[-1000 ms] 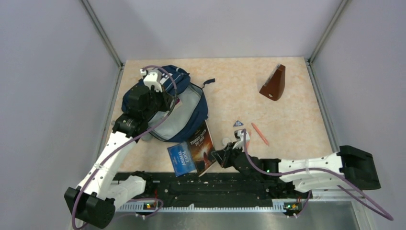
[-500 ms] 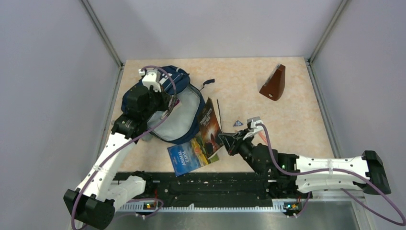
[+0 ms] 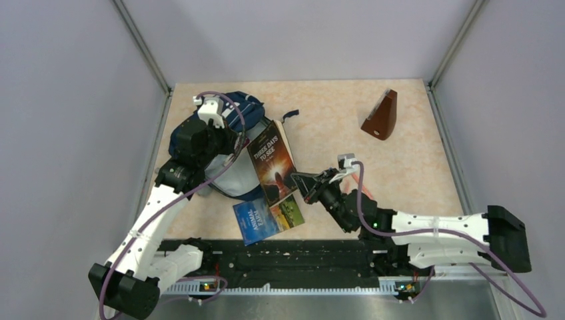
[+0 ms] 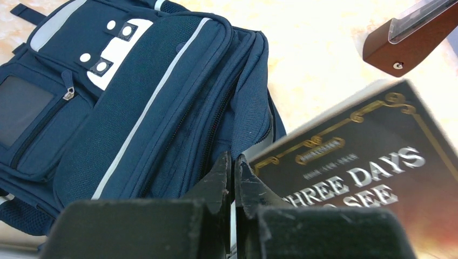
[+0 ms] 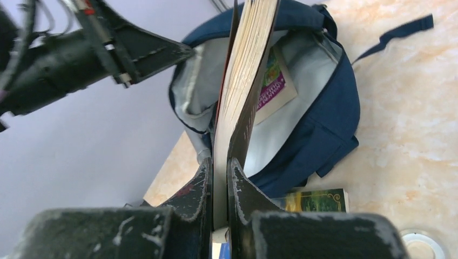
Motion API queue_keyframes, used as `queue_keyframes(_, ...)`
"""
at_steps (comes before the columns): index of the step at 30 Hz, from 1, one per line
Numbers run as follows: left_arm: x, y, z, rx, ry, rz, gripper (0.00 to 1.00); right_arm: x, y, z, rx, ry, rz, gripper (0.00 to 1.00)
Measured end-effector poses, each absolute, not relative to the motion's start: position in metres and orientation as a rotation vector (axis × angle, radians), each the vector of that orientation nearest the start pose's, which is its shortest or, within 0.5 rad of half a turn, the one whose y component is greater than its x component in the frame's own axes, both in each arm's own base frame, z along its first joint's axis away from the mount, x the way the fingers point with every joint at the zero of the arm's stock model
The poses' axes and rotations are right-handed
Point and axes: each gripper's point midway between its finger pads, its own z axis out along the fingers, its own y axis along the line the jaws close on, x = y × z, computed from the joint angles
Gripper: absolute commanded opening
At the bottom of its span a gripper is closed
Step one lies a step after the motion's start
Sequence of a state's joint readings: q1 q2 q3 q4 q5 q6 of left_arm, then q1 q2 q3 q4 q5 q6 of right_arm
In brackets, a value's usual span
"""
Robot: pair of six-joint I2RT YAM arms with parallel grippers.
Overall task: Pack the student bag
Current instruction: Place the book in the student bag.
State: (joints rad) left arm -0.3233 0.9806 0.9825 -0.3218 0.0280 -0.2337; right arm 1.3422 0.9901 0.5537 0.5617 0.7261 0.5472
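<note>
The student bag (image 3: 193, 137) lies at the back left, navy with grey stripes, its main compartment open and showing grey lining (image 5: 318, 70). My left gripper (image 3: 234, 141) is shut on the rim of the opening (image 4: 233, 159) and holds it up. My right gripper (image 3: 298, 180) is shut on the lower edge of a dark book titled "Three Days to See" (image 3: 272, 162). The book stands edge-on between the jaws in the right wrist view (image 5: 243, 70), over the bag's mouth. A book with a purple and green cover (image 5: 274, 81) lies inside the bag.
A blue, green and yellow book (image 3: 288, 209) lies on the table in front of the bag. A brown wooden wedge (image 3: 381, 117) stands at the back right. A loose bag strap (image 3: 290, 115) trails right of the bag.
My right gripper has lifted the dark book off the table near the front and carried it back over the bag's opening. The left arm has held still.
</note>
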Motion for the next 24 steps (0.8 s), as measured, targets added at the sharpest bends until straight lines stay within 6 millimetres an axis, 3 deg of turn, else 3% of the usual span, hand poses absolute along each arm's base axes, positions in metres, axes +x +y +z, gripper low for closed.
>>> queue_keyframes(11, 0.319, -0.124, 0.277, 0.11, 1.909, -0.413, 0.0, 0.217, 0.329, 0.204, 0.135, 1.724, 1.007, 0.0)
queue_keyframes(19, 0.318, -0.125, 0.277, 0.113, 1.908, -0.42, 0.0, 0.245, 0.334, 0.202, 0.24, 1.71, 1.13, 0.0)
queue_keyframes(24, 0.317, -0.125, 0.278, 0.113, 1.905, -0.422, 0.0, 0.256, 0.354, 0.204, 0.258, 1.714, 1.22, 0.0)
